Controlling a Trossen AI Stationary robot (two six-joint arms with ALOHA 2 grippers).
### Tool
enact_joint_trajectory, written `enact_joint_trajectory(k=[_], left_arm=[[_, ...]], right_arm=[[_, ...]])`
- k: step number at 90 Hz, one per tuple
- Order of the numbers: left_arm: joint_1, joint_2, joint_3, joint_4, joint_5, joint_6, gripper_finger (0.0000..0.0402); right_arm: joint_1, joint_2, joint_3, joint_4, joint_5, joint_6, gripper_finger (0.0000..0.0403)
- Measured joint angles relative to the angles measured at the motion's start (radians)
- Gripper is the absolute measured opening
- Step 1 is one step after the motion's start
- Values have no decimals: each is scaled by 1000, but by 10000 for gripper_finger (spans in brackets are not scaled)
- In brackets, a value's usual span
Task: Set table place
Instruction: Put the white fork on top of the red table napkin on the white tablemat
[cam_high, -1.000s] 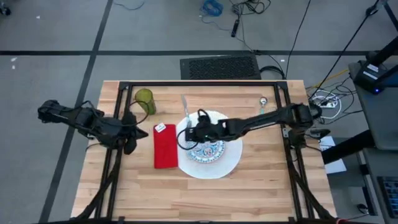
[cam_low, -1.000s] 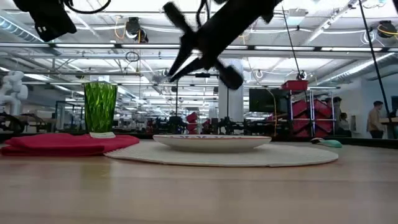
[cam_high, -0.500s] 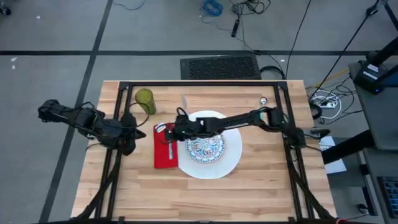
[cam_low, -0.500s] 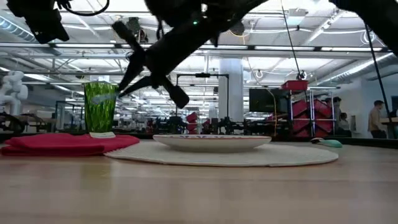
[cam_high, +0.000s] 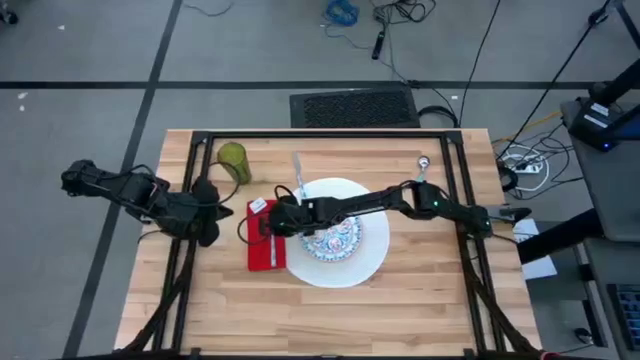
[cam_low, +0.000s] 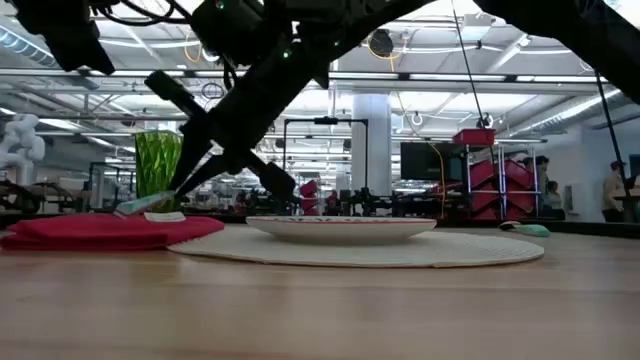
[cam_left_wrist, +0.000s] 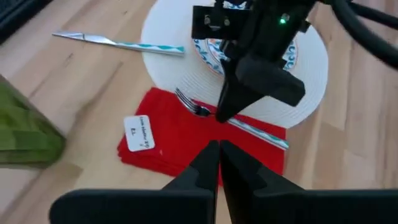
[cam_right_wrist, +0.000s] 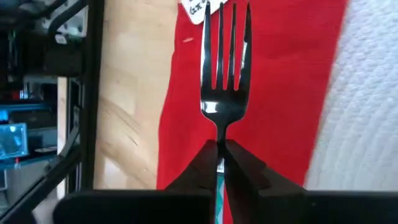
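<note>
Right gripper (cam_high: 275, 222): jaws clamped on fork (cam_right_wrist: 225, 74), held just over red napkin (cam_high: 264, 243) at 9 o'clock of the white plate (cam_high: 370, 252). Napkin tag (cam_left_wrist: 138, 133): writing unreadable. Left gripper (cam_left_wrist: 219, 152): pressed closed, hovering at napkin's 9 o'clock.

1. Right gripper (cam_right_wrist: 217, 155): the two dark fingers are closed on the neck of a silver fork (cam_right_wrist: 224, 93).
2. Fork tines point away from the gripper, above a red cloth napkin (cam_right_wrist: 280, 81).
3. White tag (cam_right_wrist: 200, 9) lies on the napkin near the tine tips.
4. White textured mat (cam_right_wrist: 367, 118) borders one napkin edge; light wooden table (cam_right_wrist: 127, 87) borders the other.
5. Black table frame (cam_right_wrist: 93, 62) crosses the wood.
</note>
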Motion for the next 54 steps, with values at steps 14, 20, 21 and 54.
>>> enact_joint_trajectory(k=[14,20,21,54], left_arm=[[0,0,0,-3,0,24,0],[0,0,0,-3,0,25,0],[0,0,0,-3,0,25,0],[0,0,0,-3,1,25,0]], right_arm=[[-12,16,-1,-2,-29,-20,0],[-17,17,-1,-2,-34,-31,3],[-17,17,-1,-2,-32,-33,4],[-29,16,-1,30,-25,-22,25]])
